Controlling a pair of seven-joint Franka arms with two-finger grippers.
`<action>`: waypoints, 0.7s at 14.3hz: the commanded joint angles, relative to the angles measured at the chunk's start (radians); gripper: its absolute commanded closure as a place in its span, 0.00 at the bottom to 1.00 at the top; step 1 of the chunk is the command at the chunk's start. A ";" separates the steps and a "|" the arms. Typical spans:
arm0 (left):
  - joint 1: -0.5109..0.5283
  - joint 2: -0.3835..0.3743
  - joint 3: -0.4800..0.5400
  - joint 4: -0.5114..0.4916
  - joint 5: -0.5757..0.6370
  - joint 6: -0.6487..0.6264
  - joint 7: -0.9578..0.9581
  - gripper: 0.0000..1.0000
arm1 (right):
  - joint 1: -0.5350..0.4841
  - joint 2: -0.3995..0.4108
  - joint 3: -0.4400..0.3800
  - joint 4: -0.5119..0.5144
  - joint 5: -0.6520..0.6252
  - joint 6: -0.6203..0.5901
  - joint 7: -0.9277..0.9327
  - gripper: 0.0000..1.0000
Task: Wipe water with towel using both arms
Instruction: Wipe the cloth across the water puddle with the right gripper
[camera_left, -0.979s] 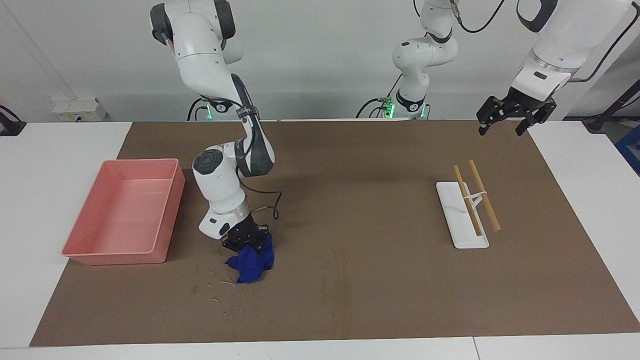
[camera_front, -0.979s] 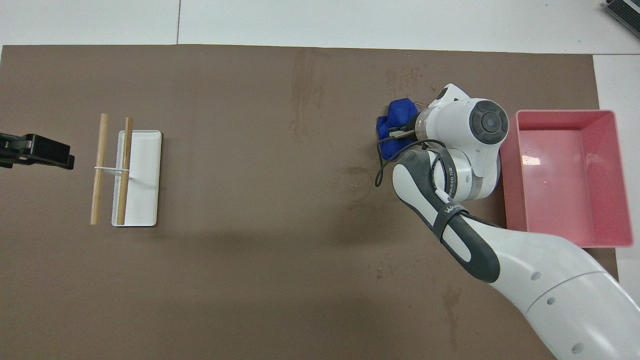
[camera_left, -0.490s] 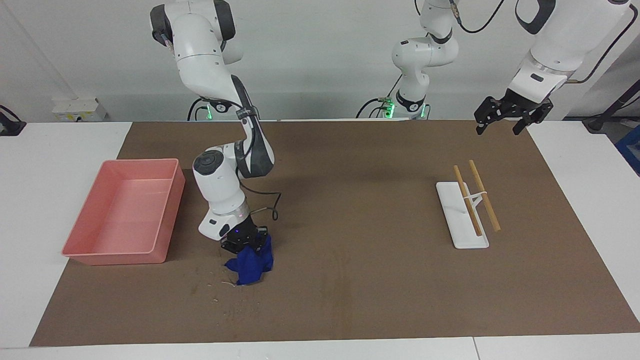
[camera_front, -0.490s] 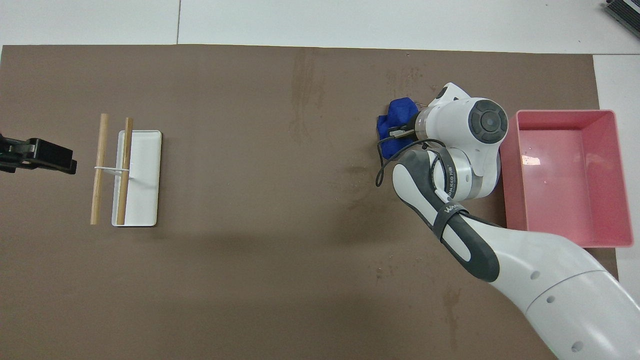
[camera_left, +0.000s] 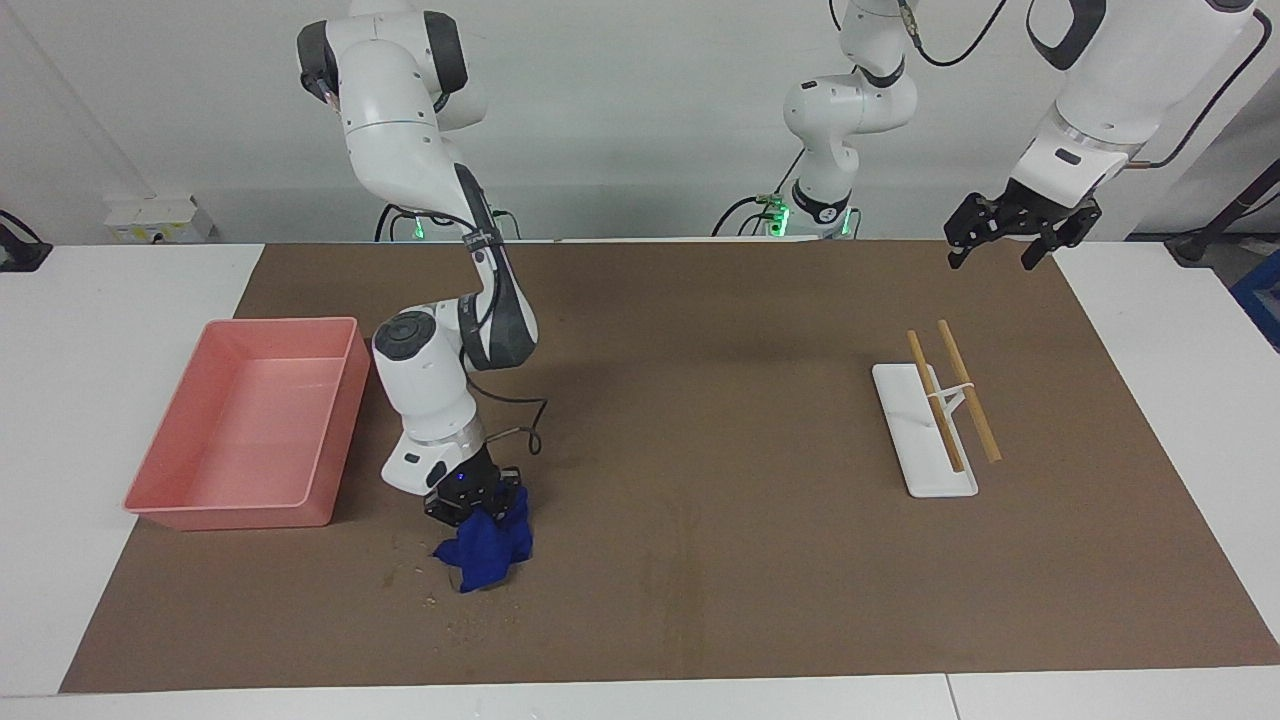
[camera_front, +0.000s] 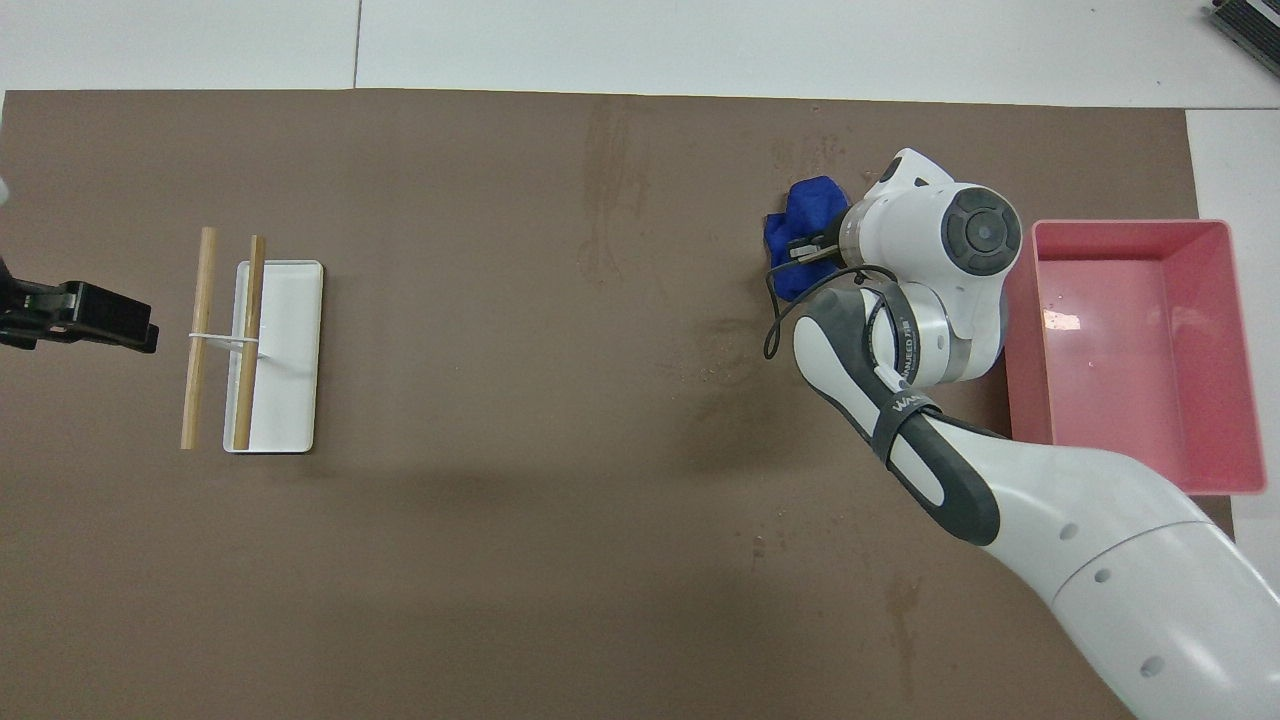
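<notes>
My right gripper (camera_left: 478, 505) is shut on the top of a crumpled blue towel (camera_left: 485, 552), whose lower end rests on the brown mat. In the overhead view the towel (camera_front: 800, 225) shows beside the right wrist, which hides the gripper. The water (camera_left: 425, 585) is a faint scatter of pale specks on the mat beside the towel, and farther from the robots (camera_front: 810, 152). My left gripper (camera_left: 1008, 232) hangs open and empty in the air over the mat's edge at the left arm's end (camera_front: 85, 318), where that arm waits.
A pink bin (camera_left: 340, 440) stands beside the right arm at its end of the table, also seen overhead (camera_front: 1130, 228). A white tray (camera_left: 930, 478) with two wooden sticks (camera_left: 968, 392) across it lies toward the left arm's end (camera_front: 285, 410).
My right gripper has dragged the towel over the mat, away from the robots and slightly toward the pink bin. My left gripper has shifted only a little.
</notes>
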 joint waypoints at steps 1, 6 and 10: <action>-0.001 -0.029 0.006 -0.030 -0.013 -0.002 0.008 0.00 | -0.055 0.091 -0.002 0.099 -0.096 0.014 -0.071 1.00; -0.001 -0.029 0.005 -0.030 -0.013 -0.002 0.008 0.00 | -0.067 -0.025 -0.002 0.110 -0.095 -0.223 -0.071 1.00; -0.001 -0.029 0.006 -0.030 -0.013 -0.002 0.008 0.00 | -0.070 -0.232 -0.015 0.113 -0.095 -0.542 -0.074 1.00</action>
